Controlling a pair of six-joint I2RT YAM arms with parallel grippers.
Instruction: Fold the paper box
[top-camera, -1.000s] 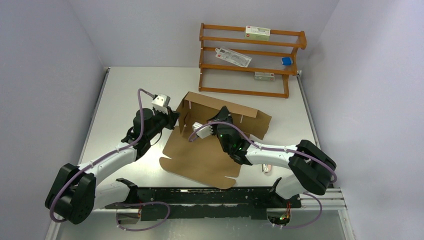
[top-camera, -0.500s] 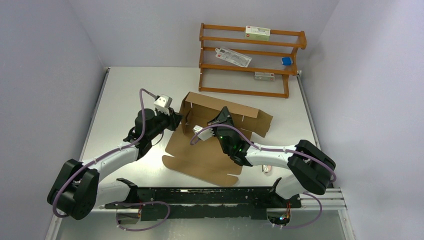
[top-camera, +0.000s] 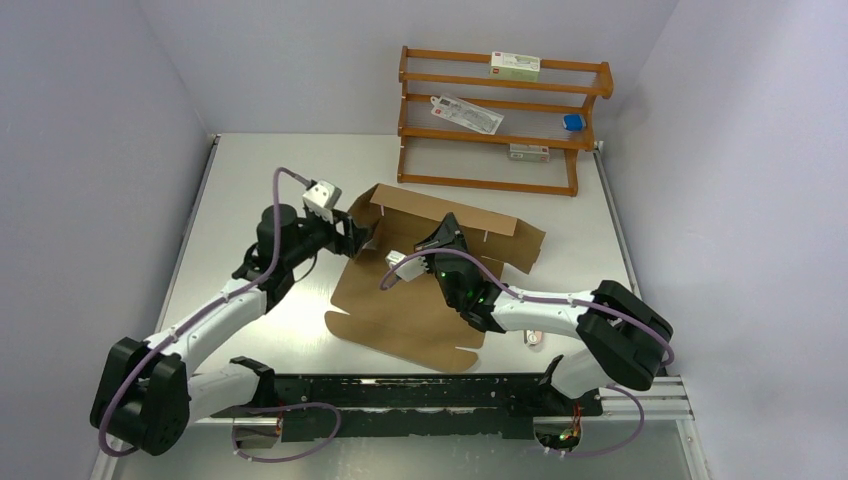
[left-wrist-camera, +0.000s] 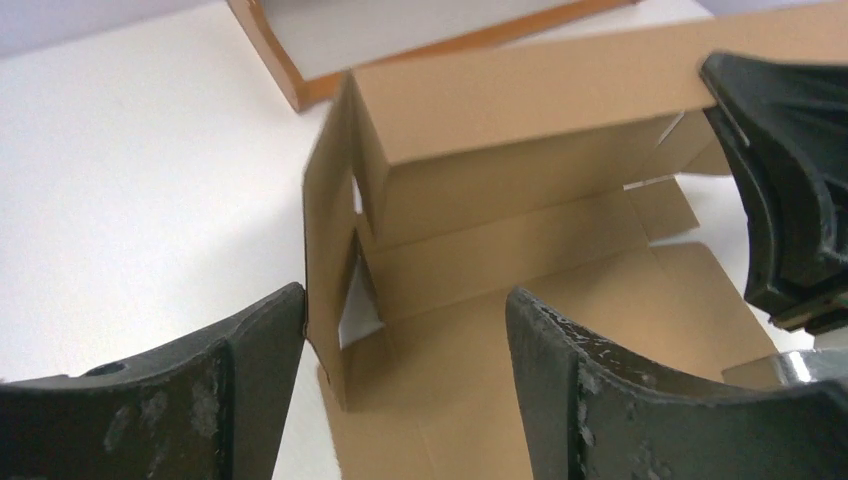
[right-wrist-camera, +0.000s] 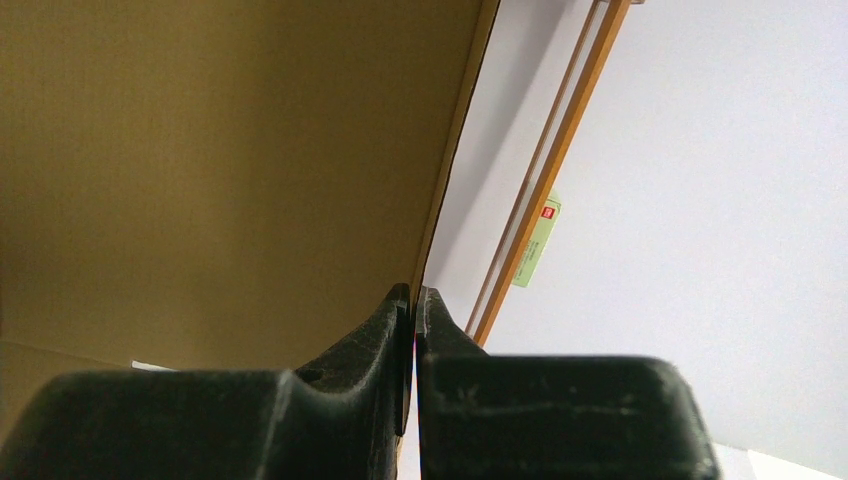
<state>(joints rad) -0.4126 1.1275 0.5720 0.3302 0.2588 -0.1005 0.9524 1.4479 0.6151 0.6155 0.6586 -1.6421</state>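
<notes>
Paper box (top-camera: 420, 300) mid-table, partly erected: base panel flat on white table (top-camera: 260, 180), back wall and left end wall upright, front flap flat toward arm bases, more cardboard splayed outward at right end. Left gripper (top-camera: 358, 232) at left end wall, jaws spread wide, holding nothing. In left wrist view, slotted end wall standing in the gap, just beside finger (left-wrist-camera: 250, 350) on view's left, well apart from the other. Right gripper (top-camera: 445, 228) inside box at back wall, fingers pressed together, tips right at wall's edge. Can't tell whether any cardboard nipped between them. Wooden rack (top-camera: 488, 183) at far edge of table, behind box, apart from it. On rack: white-green carton (top-camera: 514, 66) on top shelf, flat packet (top-camera: 466, 113) 1 shelf down, small blue item (top-camera: 572, 122) near right end.
</notes>
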